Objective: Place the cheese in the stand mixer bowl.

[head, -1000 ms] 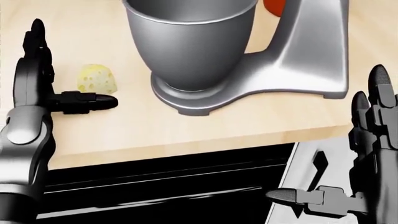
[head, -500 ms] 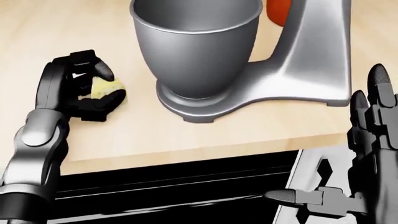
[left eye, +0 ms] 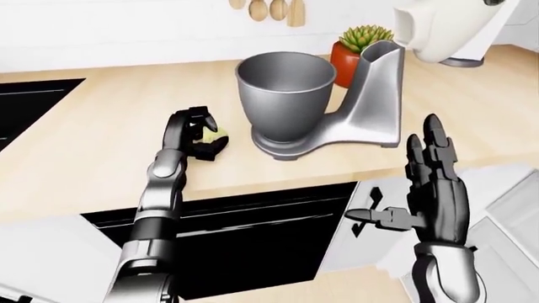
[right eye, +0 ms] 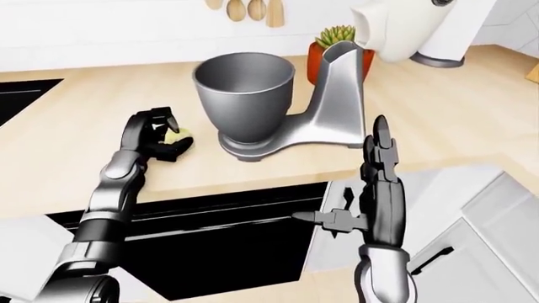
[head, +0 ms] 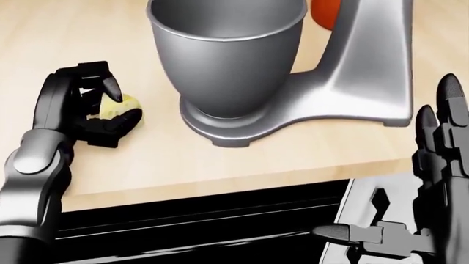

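A pale yellow wedge of cheese lies on the wooden counter, left of the stand mixer. My left hand is closed round the cheese, fingers at its far side and thumb at its near side; it also shows in the left-eye view. The grey metal mixer bowl stands open and empty-looking on the silver mixer base, to the right of the cheese. My right hand is open, fingers spread upward, held off the counter at the head view's lower right, away from both.
A red pot with a green plant stands behind the mixer. The mixer's white head is tilted up at the top right. A black dishwasher front lies below the counter edge. A dark stove is at the far left.
My left hand swung in from an open pose beside the cheese and closed its fingers round it. The camera shifted slightly. The right hand stayed put.
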You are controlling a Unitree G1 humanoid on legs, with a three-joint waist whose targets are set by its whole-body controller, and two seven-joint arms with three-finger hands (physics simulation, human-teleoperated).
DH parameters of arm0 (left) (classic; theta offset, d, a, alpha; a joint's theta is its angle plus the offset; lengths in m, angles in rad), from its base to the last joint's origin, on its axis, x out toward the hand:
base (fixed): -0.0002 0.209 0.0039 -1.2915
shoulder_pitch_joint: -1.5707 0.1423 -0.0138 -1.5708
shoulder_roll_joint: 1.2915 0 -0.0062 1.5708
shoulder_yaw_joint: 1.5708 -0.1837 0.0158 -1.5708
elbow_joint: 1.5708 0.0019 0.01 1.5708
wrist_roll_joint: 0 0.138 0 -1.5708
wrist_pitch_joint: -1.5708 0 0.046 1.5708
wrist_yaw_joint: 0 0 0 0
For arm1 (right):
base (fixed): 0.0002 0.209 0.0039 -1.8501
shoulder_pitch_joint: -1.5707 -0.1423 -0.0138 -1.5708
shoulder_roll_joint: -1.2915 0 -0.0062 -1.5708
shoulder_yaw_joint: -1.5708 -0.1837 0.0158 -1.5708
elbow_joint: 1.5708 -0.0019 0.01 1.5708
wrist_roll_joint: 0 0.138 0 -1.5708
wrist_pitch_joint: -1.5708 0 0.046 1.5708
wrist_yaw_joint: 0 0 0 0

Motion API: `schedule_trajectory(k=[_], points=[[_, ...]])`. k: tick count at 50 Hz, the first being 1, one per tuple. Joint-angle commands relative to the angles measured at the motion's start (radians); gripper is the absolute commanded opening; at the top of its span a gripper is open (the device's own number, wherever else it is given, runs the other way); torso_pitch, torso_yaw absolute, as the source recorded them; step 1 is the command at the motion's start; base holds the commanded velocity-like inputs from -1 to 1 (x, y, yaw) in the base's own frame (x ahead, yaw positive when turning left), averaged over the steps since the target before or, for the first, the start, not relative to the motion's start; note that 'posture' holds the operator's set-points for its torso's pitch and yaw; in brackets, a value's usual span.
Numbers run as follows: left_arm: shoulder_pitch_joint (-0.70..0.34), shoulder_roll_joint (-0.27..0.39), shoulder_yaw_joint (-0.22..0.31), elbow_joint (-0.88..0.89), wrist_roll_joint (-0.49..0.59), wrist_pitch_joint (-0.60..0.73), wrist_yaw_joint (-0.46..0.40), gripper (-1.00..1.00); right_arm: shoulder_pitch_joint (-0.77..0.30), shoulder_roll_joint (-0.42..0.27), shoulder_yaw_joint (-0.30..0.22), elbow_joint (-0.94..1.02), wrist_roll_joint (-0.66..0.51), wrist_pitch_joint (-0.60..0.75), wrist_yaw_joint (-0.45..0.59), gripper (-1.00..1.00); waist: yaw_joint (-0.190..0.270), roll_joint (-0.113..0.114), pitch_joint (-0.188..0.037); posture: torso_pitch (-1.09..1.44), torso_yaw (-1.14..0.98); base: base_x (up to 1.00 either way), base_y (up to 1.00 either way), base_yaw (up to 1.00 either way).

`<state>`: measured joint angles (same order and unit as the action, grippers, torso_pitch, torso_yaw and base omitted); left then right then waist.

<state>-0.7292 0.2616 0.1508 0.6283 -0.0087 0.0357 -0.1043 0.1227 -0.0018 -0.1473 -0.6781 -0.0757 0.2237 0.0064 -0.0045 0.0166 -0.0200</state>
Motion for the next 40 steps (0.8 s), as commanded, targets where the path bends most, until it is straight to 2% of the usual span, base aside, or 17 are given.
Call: schedule_trajectory(k=[1, 18, 23, 40], points=[[0.003, 0.004, -0.014, -0.028, 0.012, 0.058, -0.027, -1.0, -0.014, -0.004, -0.004, -0.037, 0.004, -0.03, 0.0, 0.97, 0.0, -0.002, -0.009, 0.0, 0.0, 0.0, 0.0, 0.0], [-0.021, 0.033, 0.004, -0.098, -0.012, 0.124, -0.027, -1.0, -0.007, -0.002, -0.009, -0.055, 0.01, -0.027, 0.008, 0.97, -0.001, -0.005, 0.002, 0.0, 0.0, 0.0, 0.0, 0.0], [-0.035, 0.06, 0.017, -0.17, -0.021, 0.186, -0.032, -1.0, -0.005, -0.001, -0.013, -0.058, 0.014, -0.027, 0.01, 0.97, -0.001, -0.005, 0.005, 0.0, 0.0, 0.0, 0.0, 0.0], [-0.055, 0.101, 0.037, -0.245, -0.023, 0.247, -0.036, -1.0, 0.001, 0.002, -0.014, -0.074, 0.011, -0.02, 0.006, 0.97, 0.004, -0.01, 0.012, 0.0, 0.0, 0.0, 0.0, 0.0]])
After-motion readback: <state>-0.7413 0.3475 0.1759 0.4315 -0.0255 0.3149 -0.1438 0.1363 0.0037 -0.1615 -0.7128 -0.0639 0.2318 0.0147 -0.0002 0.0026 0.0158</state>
